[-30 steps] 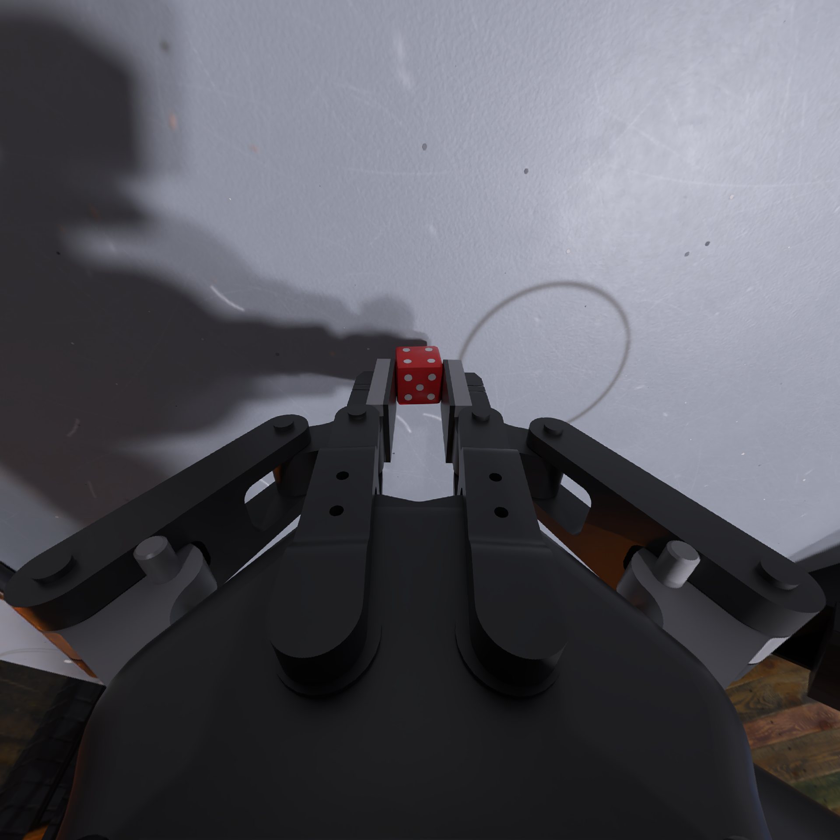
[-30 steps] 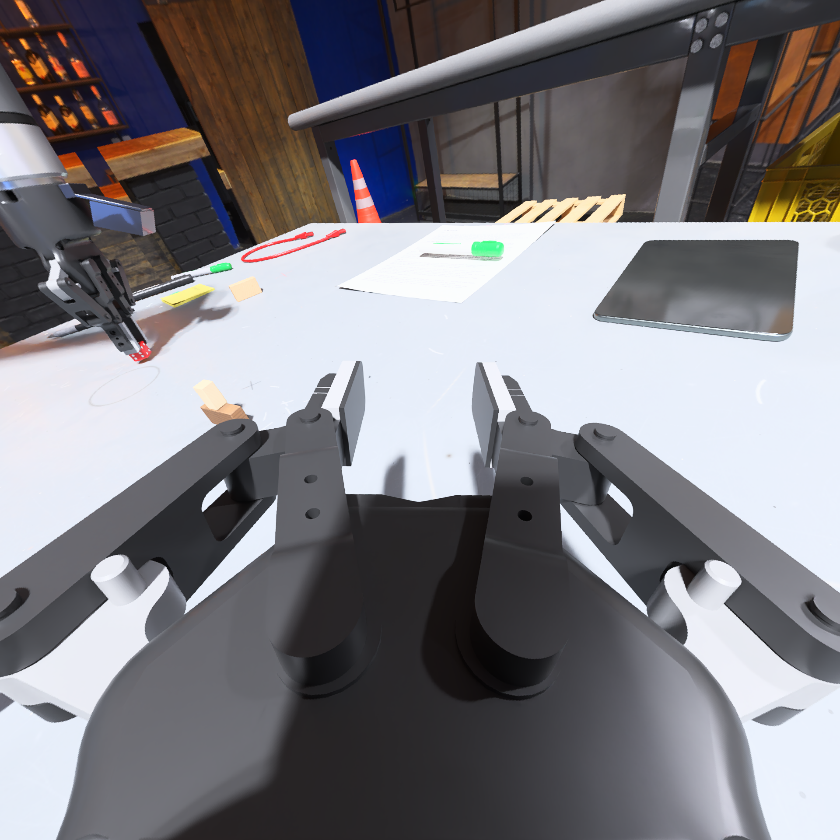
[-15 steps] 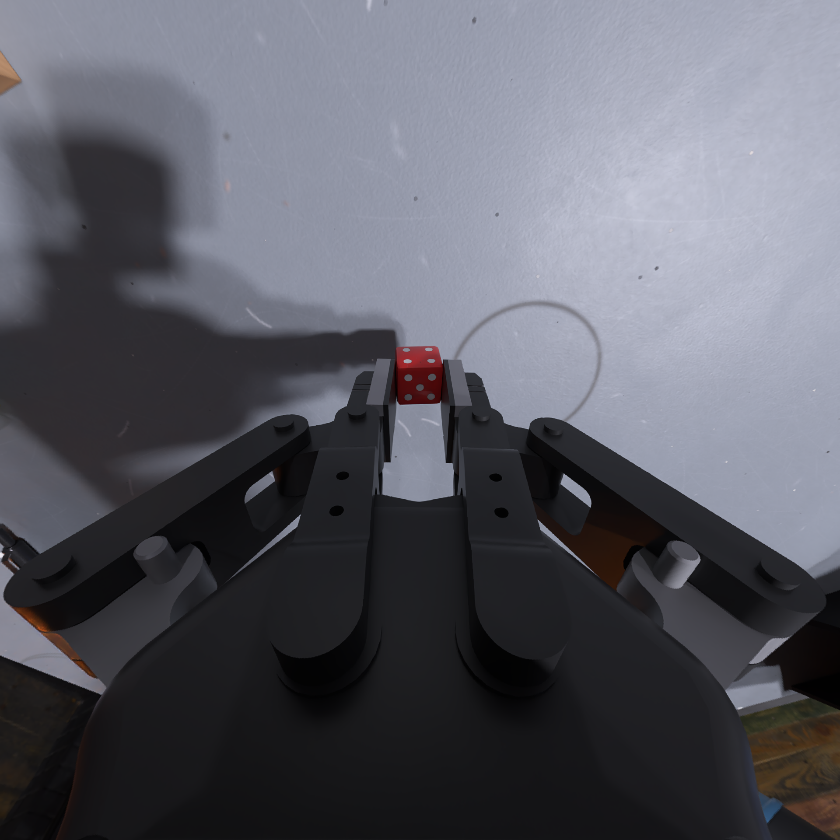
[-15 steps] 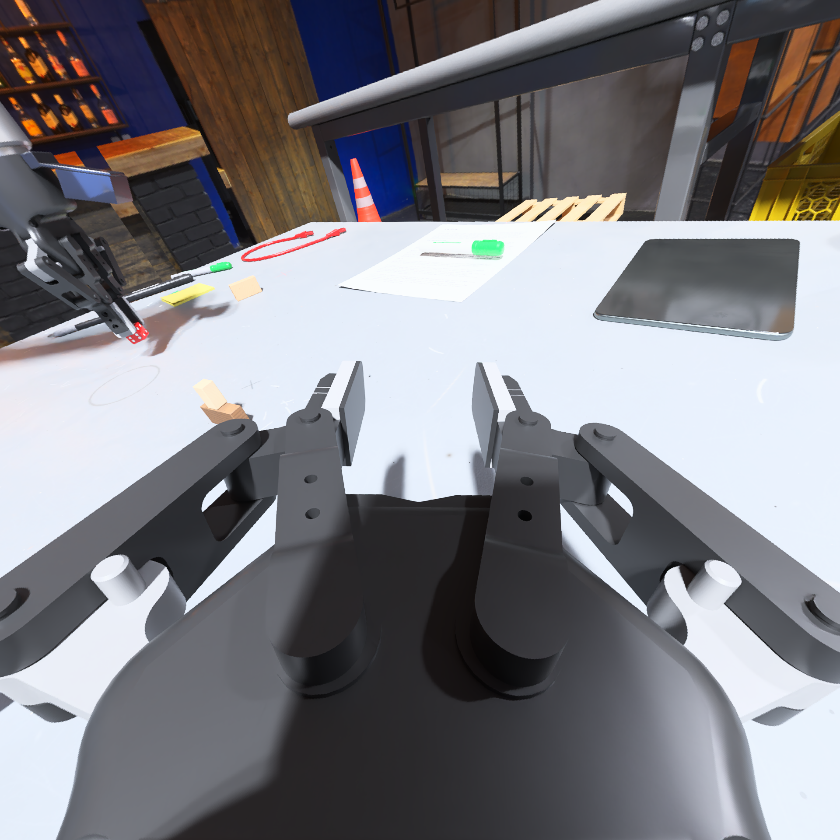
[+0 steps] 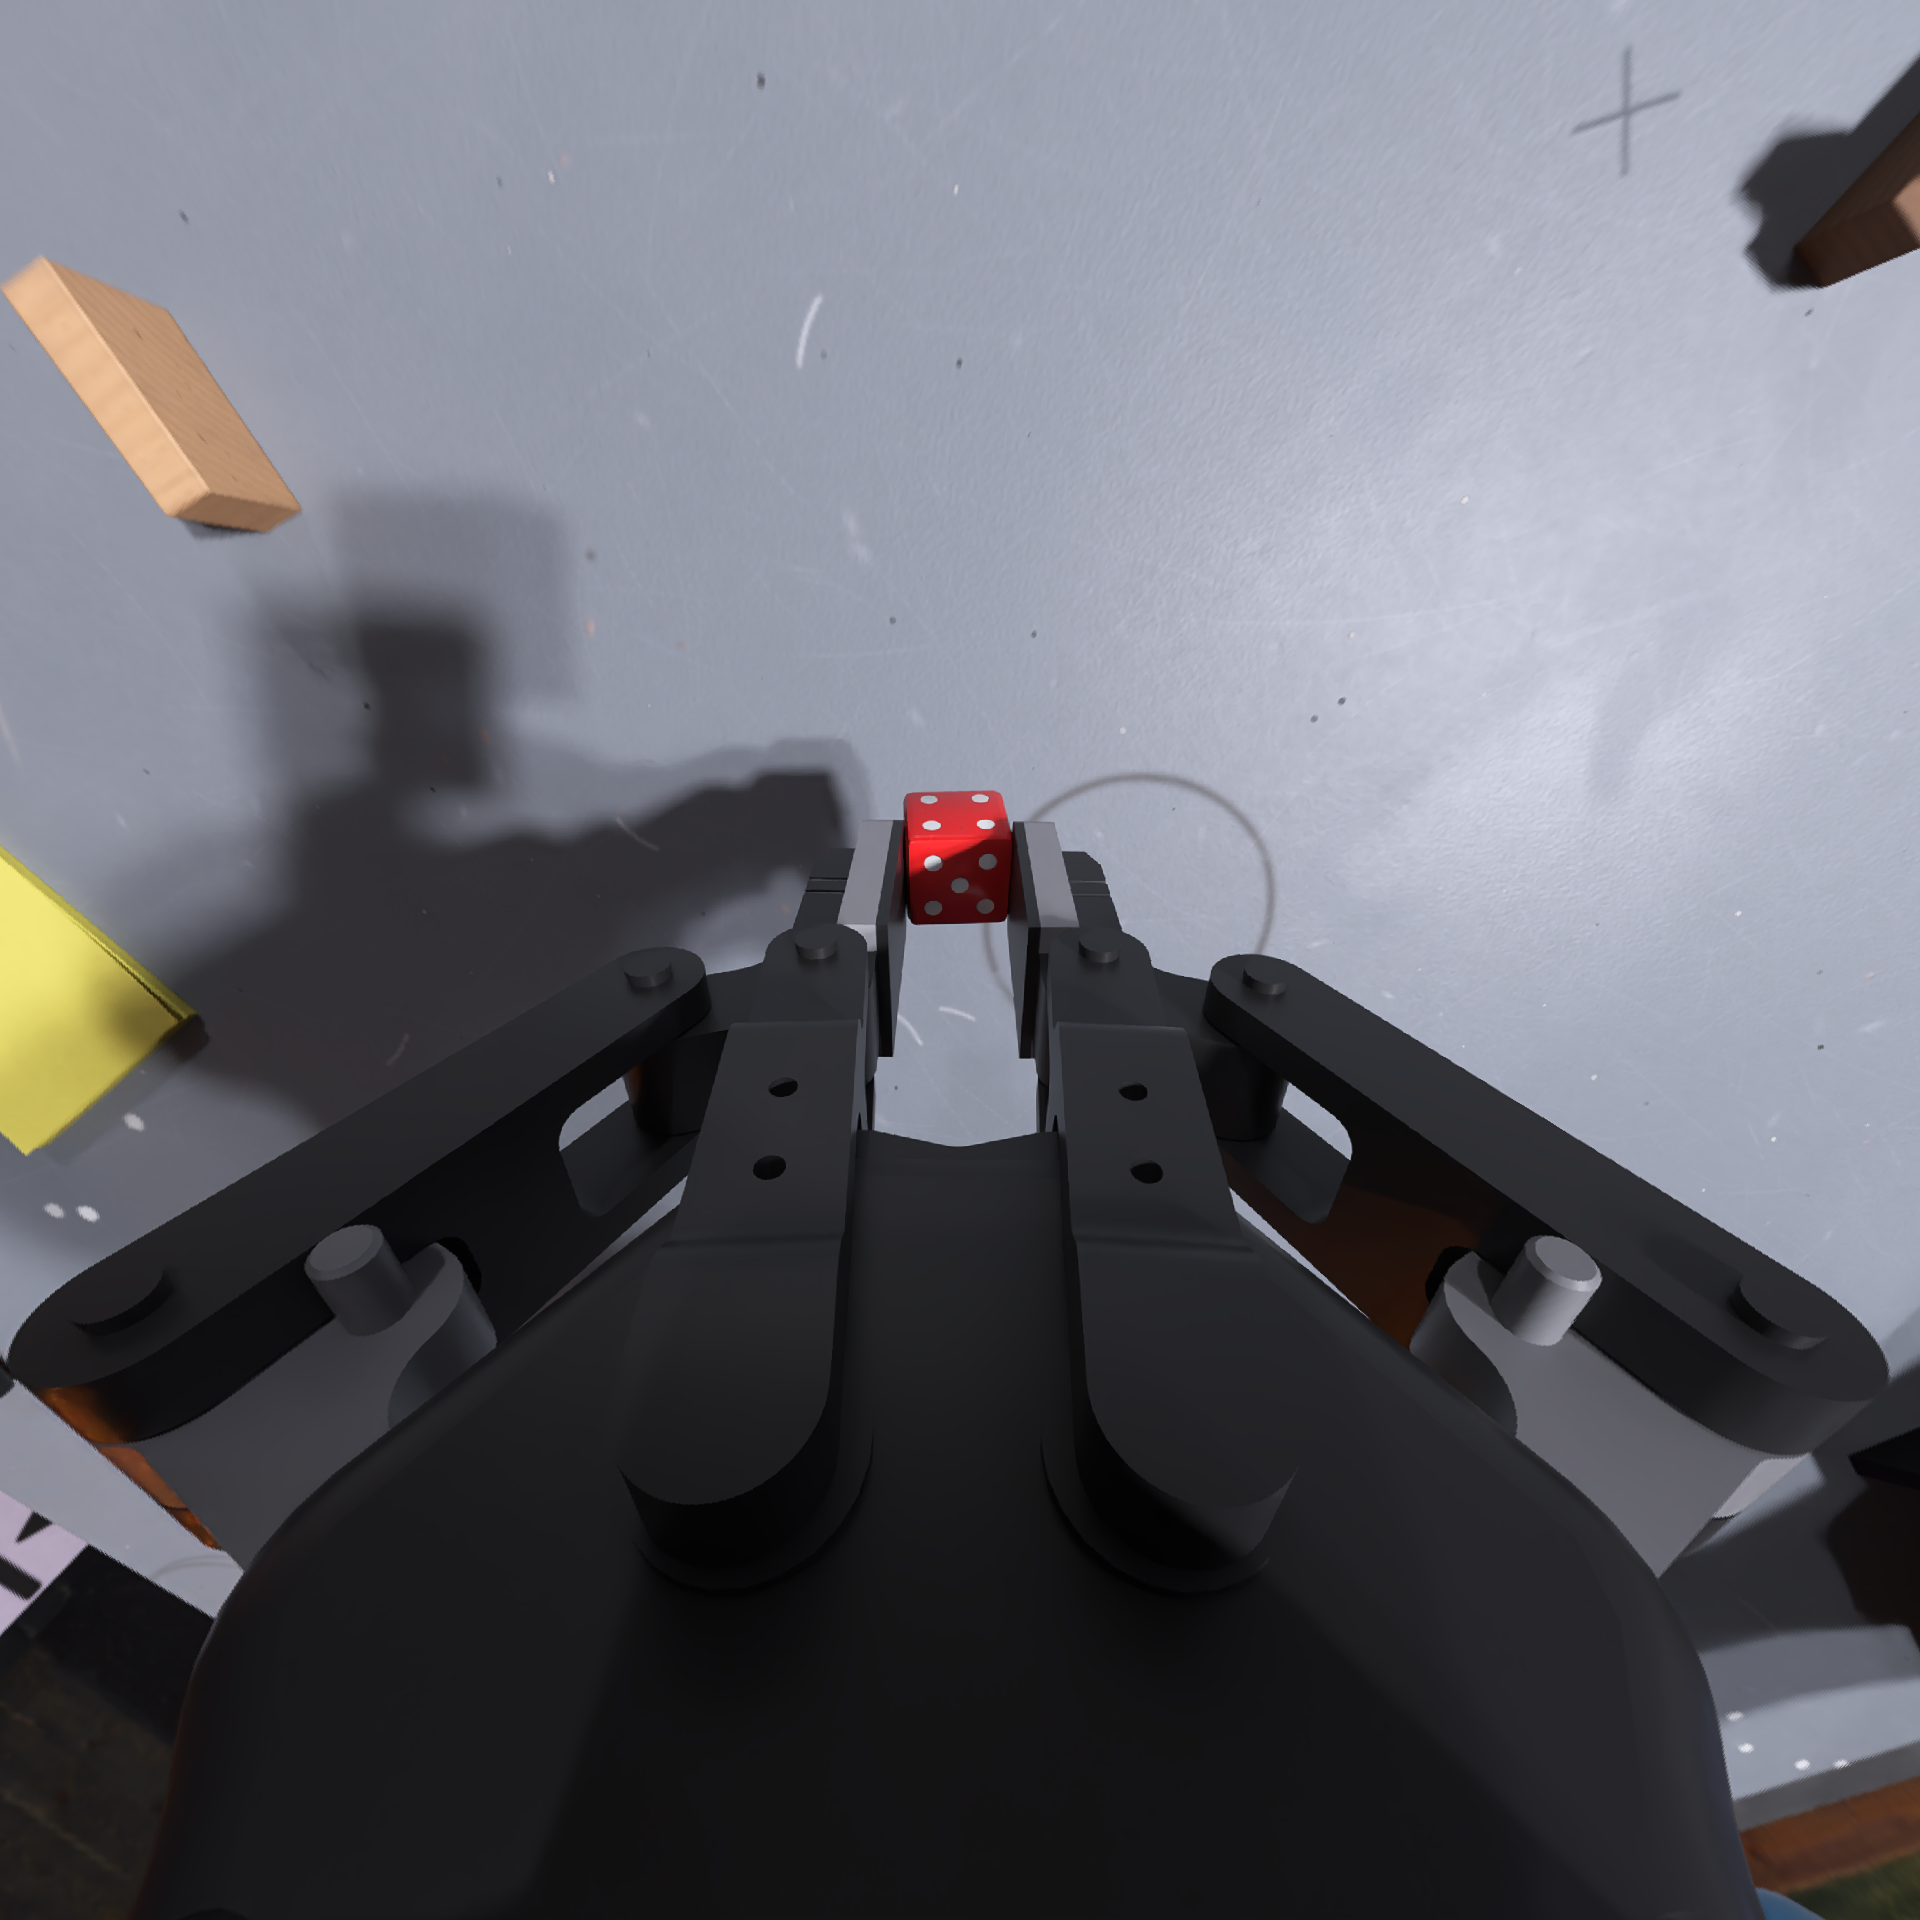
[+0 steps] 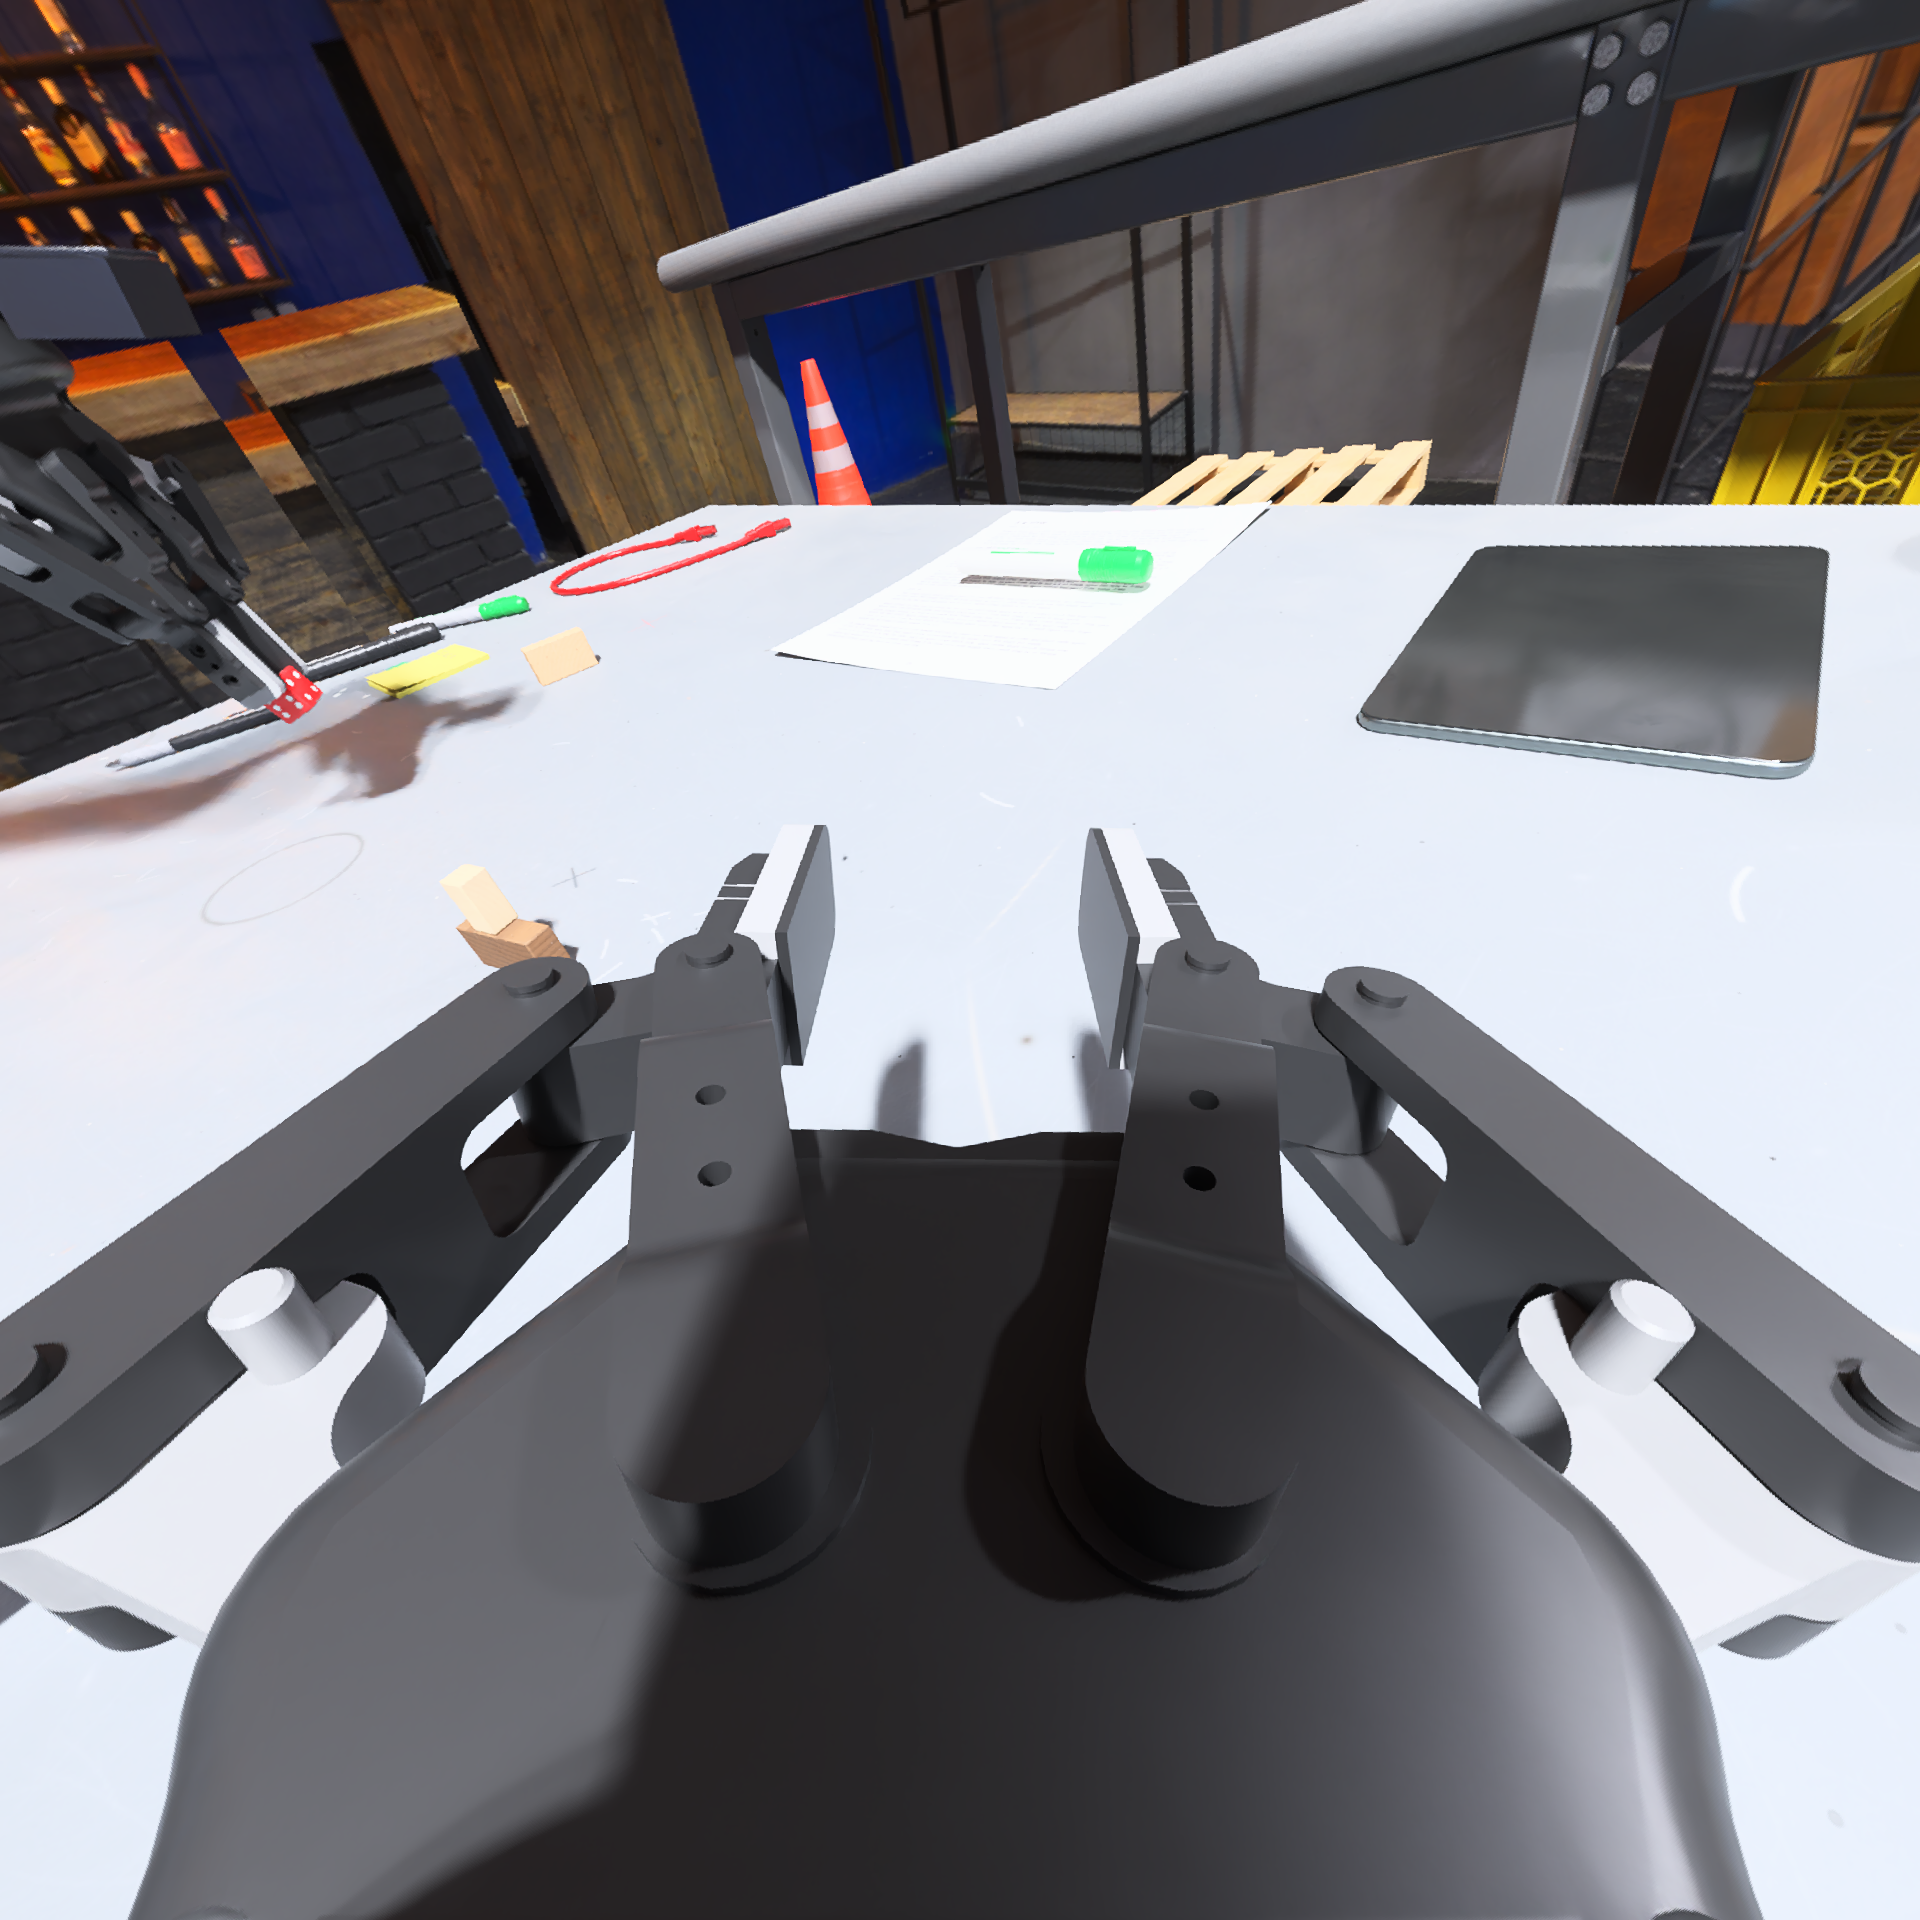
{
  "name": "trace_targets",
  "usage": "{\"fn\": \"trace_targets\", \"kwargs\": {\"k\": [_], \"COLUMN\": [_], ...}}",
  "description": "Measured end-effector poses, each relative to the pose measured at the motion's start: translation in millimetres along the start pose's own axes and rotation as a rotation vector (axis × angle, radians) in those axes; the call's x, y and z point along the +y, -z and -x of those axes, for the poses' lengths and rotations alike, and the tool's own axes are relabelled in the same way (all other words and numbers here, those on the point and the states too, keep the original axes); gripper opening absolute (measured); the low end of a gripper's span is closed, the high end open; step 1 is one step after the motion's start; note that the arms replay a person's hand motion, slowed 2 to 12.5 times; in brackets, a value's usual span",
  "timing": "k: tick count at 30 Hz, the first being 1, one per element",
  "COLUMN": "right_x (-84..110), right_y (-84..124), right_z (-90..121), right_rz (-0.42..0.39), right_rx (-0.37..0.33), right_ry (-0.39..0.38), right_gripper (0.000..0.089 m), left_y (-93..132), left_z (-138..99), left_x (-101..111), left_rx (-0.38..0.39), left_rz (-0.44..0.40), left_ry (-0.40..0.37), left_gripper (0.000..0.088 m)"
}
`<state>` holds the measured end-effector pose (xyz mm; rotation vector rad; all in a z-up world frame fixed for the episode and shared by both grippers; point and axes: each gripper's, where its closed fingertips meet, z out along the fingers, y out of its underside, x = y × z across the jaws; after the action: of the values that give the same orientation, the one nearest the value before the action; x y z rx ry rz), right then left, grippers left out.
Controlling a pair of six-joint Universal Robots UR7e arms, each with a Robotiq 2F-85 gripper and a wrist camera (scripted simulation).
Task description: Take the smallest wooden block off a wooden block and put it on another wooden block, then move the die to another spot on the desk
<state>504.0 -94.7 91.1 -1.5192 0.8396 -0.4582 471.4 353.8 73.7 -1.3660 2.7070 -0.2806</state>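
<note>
Two grippers. Left gripper (image 5: 957, 871), frame centre, clamps red die (image 5: 956, 857) above grey desk (image 5: 1351, 520). Right gripper (image 6: 956, 914) spread wide, empty. Smallest wooden block (image 6: 477, 896) atop another block (image 6: 514, 940), left of centre.

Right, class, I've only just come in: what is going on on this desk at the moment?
The left gripper is shut on a red die and holds it in the air above the grey desk, near a yellow notepad and a wooden block. The right gripper hangs open and empty over the middle of the desk. Beside it, a small pale block sits on a darker wooden block.
</note>
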Motion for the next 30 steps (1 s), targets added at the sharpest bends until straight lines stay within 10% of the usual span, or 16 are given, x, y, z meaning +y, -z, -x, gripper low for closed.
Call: {"fn": "trace_targets", "kwargs": {"k": [30], "right_x": [0.4], "right_y": [-0.2], "right_z": [0.8], "right_rz": [0.002], "right_rx": [-0.002], "right_ry": [0.005], "right_gripper": [0.0427], "left_y": [52.3], "left_z": [-82.4], "left_x": [-68.4], "left_rx": [-0.014], "left_rz": [-0.314], "left_ry": [-0.308], "left_gripper": [0.0181]}}
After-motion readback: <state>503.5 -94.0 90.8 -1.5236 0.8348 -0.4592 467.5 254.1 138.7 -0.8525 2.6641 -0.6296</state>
